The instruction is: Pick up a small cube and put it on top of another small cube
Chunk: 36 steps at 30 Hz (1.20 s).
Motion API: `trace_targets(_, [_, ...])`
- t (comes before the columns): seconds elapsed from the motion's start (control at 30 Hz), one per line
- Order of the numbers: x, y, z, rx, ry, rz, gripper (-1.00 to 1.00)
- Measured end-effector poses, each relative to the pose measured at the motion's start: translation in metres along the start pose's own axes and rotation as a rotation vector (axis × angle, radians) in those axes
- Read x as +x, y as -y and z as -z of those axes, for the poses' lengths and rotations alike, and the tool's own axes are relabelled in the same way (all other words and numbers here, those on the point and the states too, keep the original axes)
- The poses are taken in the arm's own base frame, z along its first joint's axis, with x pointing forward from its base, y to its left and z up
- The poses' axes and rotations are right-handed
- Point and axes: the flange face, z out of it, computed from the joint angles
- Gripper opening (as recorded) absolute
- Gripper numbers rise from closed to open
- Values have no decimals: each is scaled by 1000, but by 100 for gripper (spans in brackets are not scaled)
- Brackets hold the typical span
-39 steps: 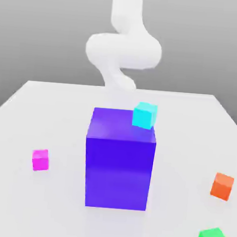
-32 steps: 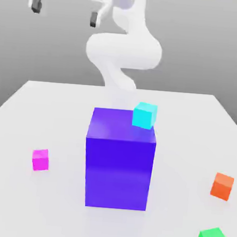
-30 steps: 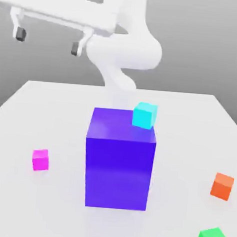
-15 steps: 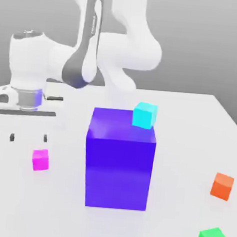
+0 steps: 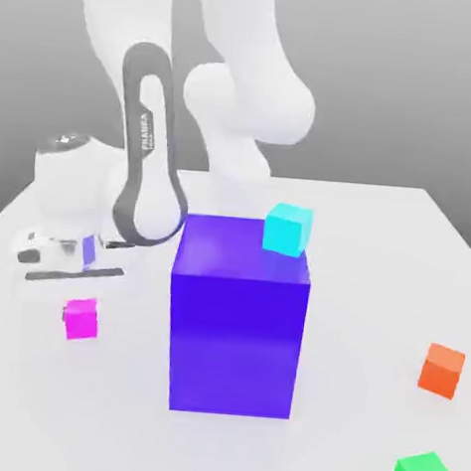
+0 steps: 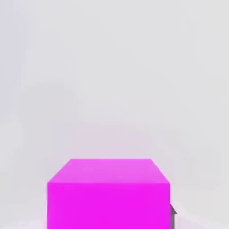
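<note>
arm bent downward, tool (image 5: 81, 316) lowered at the magenta cube (image 5: 81, 319)

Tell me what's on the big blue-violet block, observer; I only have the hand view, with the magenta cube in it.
Observer: The cyan cube sits on top of the blue-violet block, near the edge toward the exterior view's right.
Operator: Which side of that block is my magenta cube on?
Observer: It is toward the exterior view's left of the block, with bare table between them.
Operator: Any other small cube I could stack on, down on the table?
Observer: The orange cube is down there, beyond the block toward the exterior view's right.
</note>
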Motion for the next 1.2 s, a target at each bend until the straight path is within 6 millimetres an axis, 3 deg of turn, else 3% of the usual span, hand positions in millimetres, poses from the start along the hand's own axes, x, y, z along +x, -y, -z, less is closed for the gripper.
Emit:
trace_targets(0.3, [5, -4, 61, 7, 4, -13, -100])
trace_targets(0.53, [80, 15, 69, 56, 64, 15, -100])
trace_targets(0.6, [101, 31, 71, 60, 78, 23, -100])
trace_targets(0.7, [127, 78, 75, 50, 89, 48, -100])
trace_targets(0.9, [149, 207, 84, 17, 88, 113, -100])
trace_targets(1.07, [135, 324, 92, -6, 76, 164, -100])
trace_targets(1.2, [102, 414, 99, -18, 61, 202, -100])
